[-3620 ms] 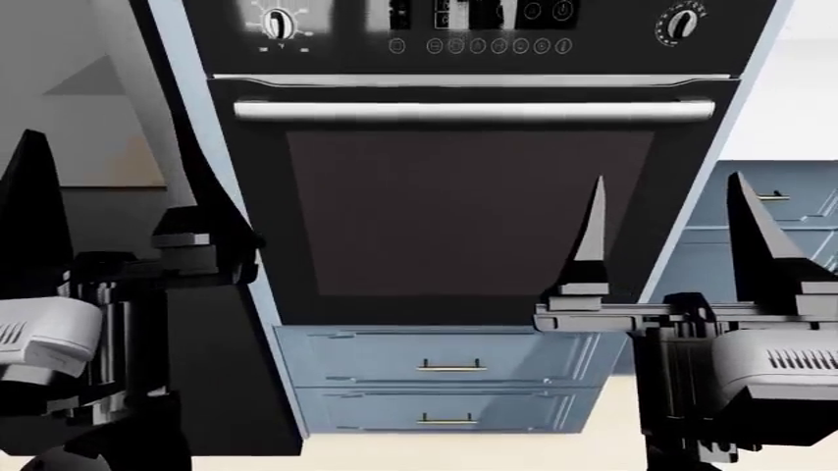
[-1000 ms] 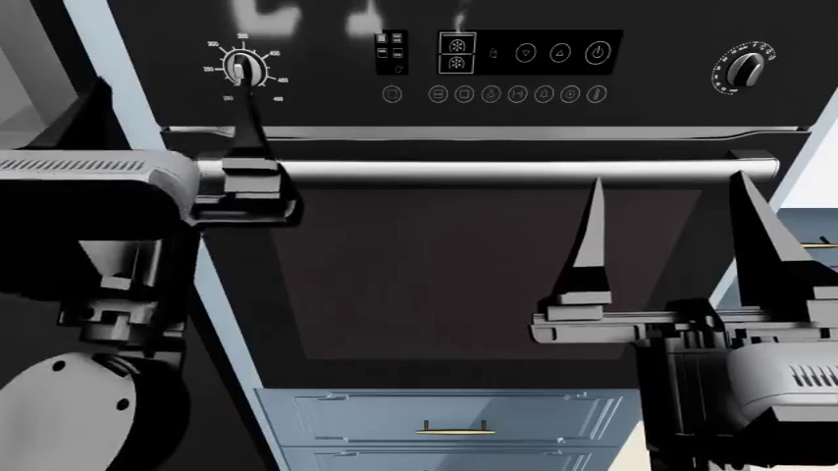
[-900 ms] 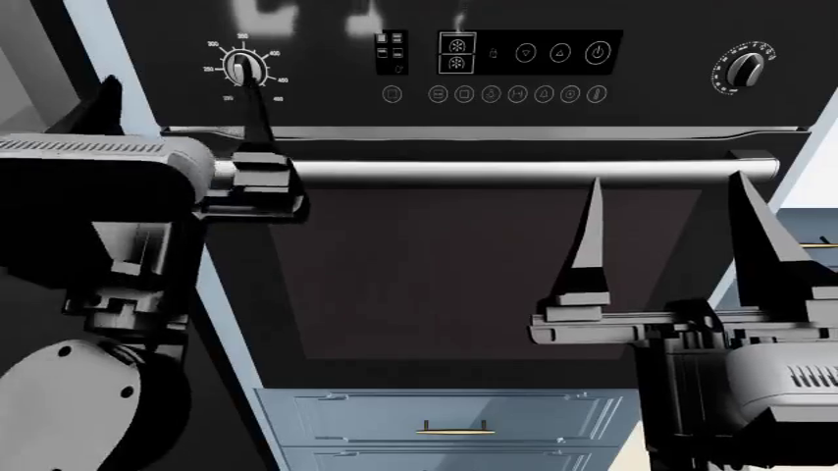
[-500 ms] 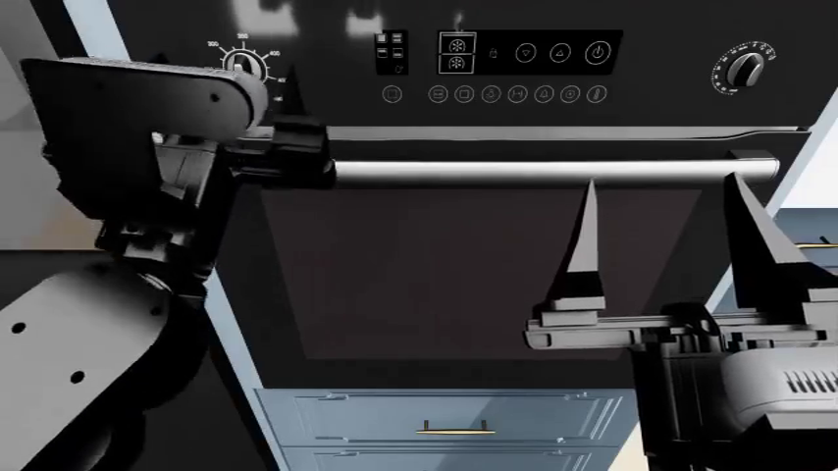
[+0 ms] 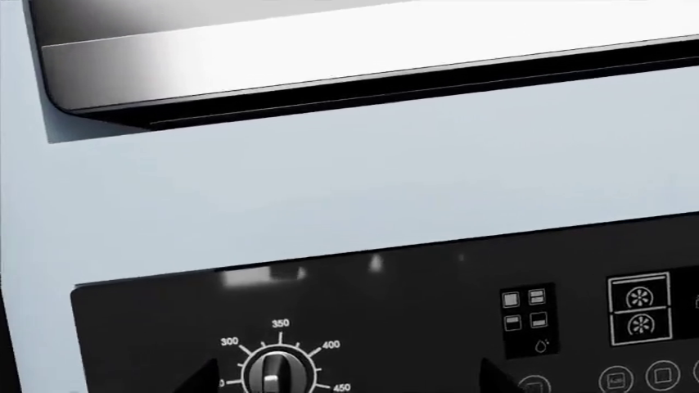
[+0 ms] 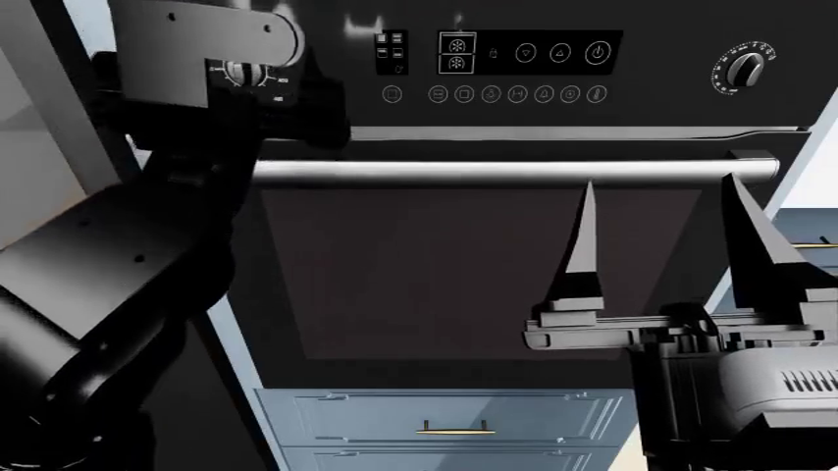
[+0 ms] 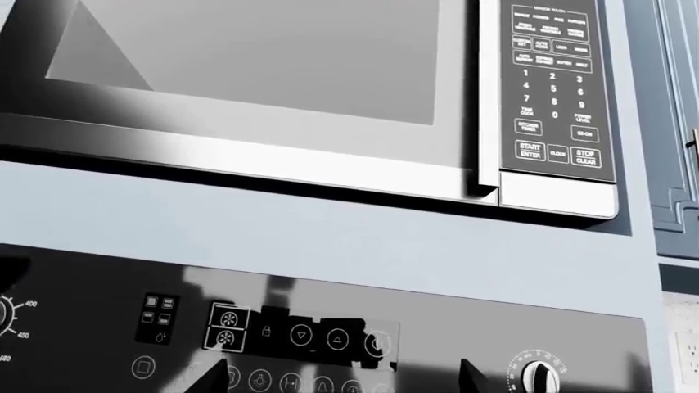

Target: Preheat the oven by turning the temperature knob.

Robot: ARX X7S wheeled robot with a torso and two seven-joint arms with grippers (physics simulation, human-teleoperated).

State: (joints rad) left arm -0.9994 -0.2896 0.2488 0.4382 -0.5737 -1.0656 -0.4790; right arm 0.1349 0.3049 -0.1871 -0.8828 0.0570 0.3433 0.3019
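Since the temperature knob [image 5: 277, 373] sits at the top-left of the oven [image 6: 497, 265] panel, the left gripper [image 5: 344, 378] is raised right in front of it w/ the knob nearer one fingertip, jaws apparently wide, not yet on it. The right gripper [image 6: 661, 245] idles open, low before the door glass, below the bar handle [image 6: 524, 173]. Vs 0.5 s ago the left arm has climbed, its housing now hiding most of the knob in the head view.

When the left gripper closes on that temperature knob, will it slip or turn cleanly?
The temperature knob looks small, round and glossy, so it may slip under a light pinch. Its raised silvery pointer ridge probably gives the pads something to bear on. Fixed to the oven panel, it should only rotate, not shift.
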